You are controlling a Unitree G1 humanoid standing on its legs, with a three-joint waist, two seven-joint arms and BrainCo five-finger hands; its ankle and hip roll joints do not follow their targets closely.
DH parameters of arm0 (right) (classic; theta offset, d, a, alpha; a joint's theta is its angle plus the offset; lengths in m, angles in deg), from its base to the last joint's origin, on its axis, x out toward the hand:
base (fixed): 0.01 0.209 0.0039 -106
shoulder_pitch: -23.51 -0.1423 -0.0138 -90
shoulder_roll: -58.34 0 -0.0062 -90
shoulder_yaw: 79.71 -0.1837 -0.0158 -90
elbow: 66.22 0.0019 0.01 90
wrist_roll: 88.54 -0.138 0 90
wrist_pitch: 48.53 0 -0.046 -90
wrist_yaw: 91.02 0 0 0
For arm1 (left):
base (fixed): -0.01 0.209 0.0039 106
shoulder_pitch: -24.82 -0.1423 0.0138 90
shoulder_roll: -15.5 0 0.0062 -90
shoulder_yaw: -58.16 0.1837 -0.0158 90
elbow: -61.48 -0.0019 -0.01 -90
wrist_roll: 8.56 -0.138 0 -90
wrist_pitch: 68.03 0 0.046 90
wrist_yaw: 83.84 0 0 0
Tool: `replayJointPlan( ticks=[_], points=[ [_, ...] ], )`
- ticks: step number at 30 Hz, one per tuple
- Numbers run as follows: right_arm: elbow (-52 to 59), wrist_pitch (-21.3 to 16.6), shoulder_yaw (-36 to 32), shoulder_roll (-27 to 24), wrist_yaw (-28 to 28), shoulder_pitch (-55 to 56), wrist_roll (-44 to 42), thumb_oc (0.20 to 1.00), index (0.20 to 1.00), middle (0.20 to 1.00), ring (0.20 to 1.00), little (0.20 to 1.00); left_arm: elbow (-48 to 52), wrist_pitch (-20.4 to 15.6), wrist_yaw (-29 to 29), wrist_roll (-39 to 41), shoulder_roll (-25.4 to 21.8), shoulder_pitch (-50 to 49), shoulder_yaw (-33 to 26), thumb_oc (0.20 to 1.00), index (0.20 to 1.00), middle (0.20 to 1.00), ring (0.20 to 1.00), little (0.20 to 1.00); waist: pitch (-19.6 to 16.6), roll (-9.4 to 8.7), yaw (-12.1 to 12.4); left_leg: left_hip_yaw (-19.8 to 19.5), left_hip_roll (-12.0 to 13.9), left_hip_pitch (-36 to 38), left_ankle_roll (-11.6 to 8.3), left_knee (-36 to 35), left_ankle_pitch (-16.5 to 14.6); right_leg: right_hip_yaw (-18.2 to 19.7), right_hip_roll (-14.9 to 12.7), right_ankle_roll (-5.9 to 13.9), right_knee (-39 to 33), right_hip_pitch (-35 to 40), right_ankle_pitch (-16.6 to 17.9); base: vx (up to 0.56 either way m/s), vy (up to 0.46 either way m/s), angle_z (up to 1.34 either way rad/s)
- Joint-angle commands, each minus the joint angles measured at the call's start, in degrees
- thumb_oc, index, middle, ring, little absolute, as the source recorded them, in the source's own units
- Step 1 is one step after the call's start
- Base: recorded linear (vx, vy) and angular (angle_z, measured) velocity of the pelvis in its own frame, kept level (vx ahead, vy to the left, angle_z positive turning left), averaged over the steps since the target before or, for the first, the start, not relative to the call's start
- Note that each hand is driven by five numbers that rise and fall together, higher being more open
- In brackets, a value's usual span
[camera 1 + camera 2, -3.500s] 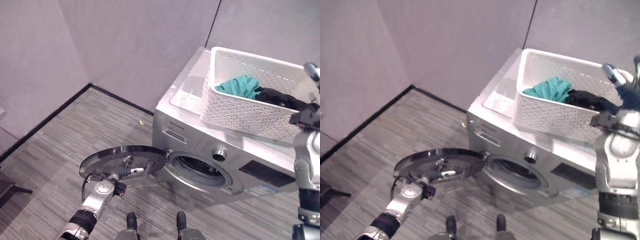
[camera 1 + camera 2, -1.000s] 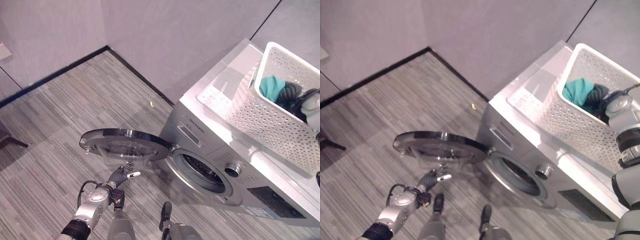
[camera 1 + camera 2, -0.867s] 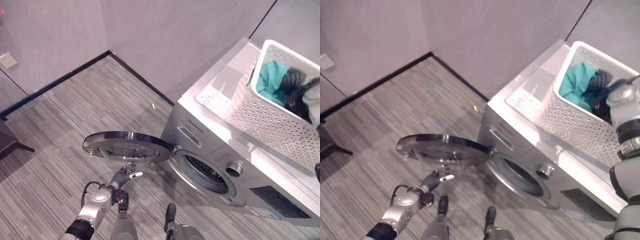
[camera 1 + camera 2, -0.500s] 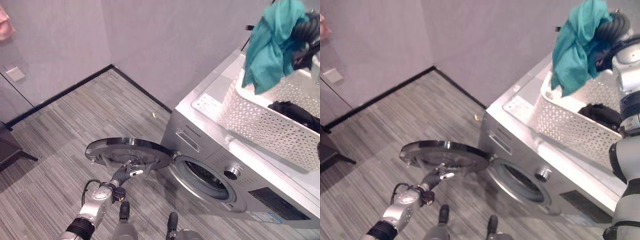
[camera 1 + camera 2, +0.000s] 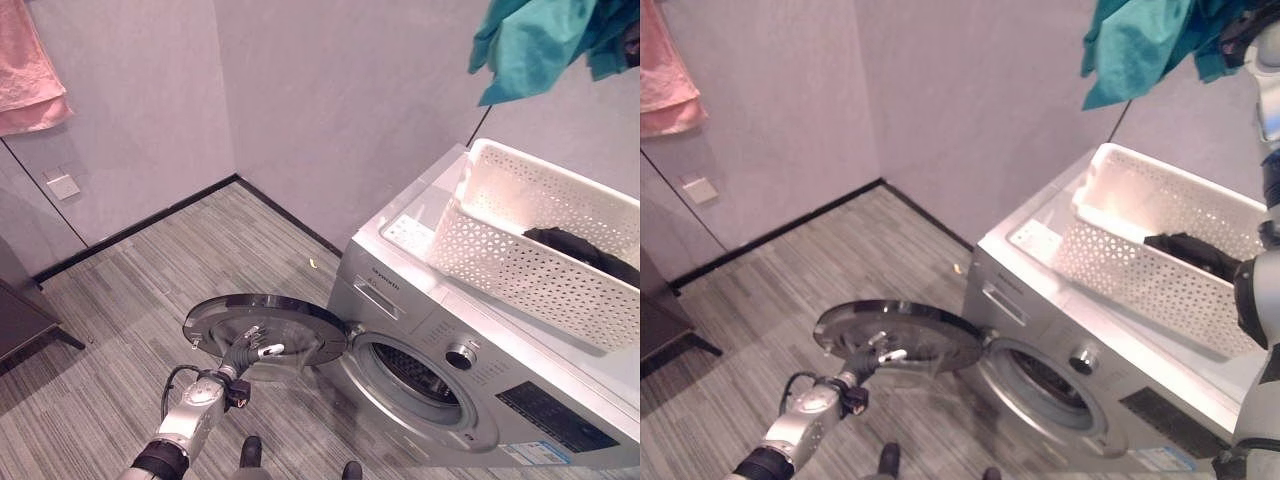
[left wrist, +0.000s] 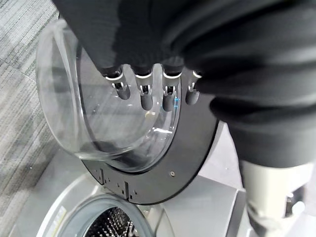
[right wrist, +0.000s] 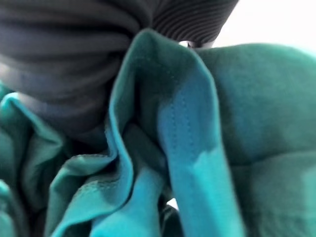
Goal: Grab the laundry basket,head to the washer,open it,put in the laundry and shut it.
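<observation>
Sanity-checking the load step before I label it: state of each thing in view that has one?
Washer door: swung fully open.
Washer drum: exposed, no laundry visible inside.
Laundry basket: on top of the washer, upright.
Black garment: lying in the basket.
Teal garment: lifted high above the basket, hanging from the right hand.
Left hand: open, fingers straight by the door's underside.
Pink towel: hanging on the wall.
</observation>
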Motion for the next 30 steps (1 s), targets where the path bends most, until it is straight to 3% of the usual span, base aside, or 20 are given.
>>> replayJointPlan(
  ticks=[1,5,6,8,13,18,20,30],
  points=[
    [3.27,-1.21,-0.61,-8.14,-4.67,-6.69,2.33,0.200,0.200,0.200,0.200,0.200,-2.15,-2.72,0.96,-0.87,-0.16,2.48,1.50,1.000,1.000,1.000,1.000,1.000,-1.88,-0.96,0.22,0.46,-1.56,4.82,3.72,3.02,-12.41,-0.68,-3.39,2.90,4.04,0.07,-3.80,-0.02,0.062,0.01],
    [9.72,-1.07,-4.19,-12.82,-6.39,-2.52,4.76,0.200,0.200,0.200,0.200,0.200,-2.64,-2.98,1.09,-1.94,0.22,2.04,0.83,1.000,1.000,1.000,1.000,1.000,-2.07,-0.45,-0.92,1.48,-2.18,5.58,4.45,2.68,-12.82,0.21,-4.03,3.53,4.52,-0.50,-3.08,-0.01,0.078,-0.11],
    [14.24,-1.09,-8.02,-15.11,-7.37,1.76,5.97,0.200,0.200,0.200,0.200,0.200,-2.40,-3.16,1.11,-2.12,0.58,1.52,0.09,1.000,1.000,1.000,1.000,1.000,-2.04,0.14,-1.76,2.27,-2.60,6.13,4.94,2.49,-13.17,1.04,-4.42,3.93,4.85,-0.99,-2.57,-0.02,0.092,-0.33],
    [16.35,-1.01,-10.26,-15.75,-7.62,4.25,6.50,0.200,0.200,0.200,0.200,0.200,-2.34,-3.24,1.12,-2.26,0.72,1.22,-0.28,1.000,1.000,1.000,1.000,1.000,-2.01,0.36,-2.08,2.61,-2.80,6.37,5.14,2.37,-13.26,1.40,-4.58,4.05,5.05,-1.19,-2.36,-0.02,0.090,-0.26],
    [30.10,0.50,-29.54,-17.57,-9.92,27.06,13.33,0.200,0.200,0.200,0.200,0.200,-1.09,-3.10,0.86,-4.06,2.20,-1.16,-2.91,1.000,1.000,1.000,1.000,1.000,-1.34,2.44,-5.00,4.28,-4.41,7.59,6.79,1.54,-13.83,3.75,-5.77,4.97,6.19,-2.94,-0.89,-0.03,0.100,-0.25],
    [41.50,1.81,-48.25,-10.60,-9.63,50.09,18.41,0.200,0.200,0.200,0.200,0.200,-1.30,-2.37,0.69,-5.69,2.60,-3.08,-4.80,1.000,1.000,1.000,1.000,1.000,-0.61,2.52,-6.52,6.34,-5.39,8.70,8.05,1.20,-14.46,5.99,-6.48,5.71,7.33,-4.60,0.03,-0.03,0.099,-0.27],
    [47.51,2.52,-57.03,-4.12,-9.52,61.69,20.69,0.200,0.200,0.200,0.200,0.200,-1.53,-1.79,0.57,-5.76,3.40,-4.65,-6.45,1.000,1.000,1.000,1.000,1.000,0.07,3.00,-7.58,8.07,-5.93,9.72,9.11,1.90,-15.75,7.74,-6.89,6.36,7.64,-5.15,0.24,-0.01,0.103,-0.41],
    [52.89,4.79,-75.38,10.53,-10.03,89.72,25.41,0.200,0.200,0.200,0.200,0.200,-6.99,-1.92,0.92,-11.57,3.50,-6.00,-10.39,1.000,1.000,1.000,1.000,1.000,0.45,2.71,-9.89,11.13,-7.50,10.87,10.24,0.59,-15.65,11.03,-8.03,7.40,7.88,-7.84,2.91,-0.01,0.065,-0.33]
  ],
)
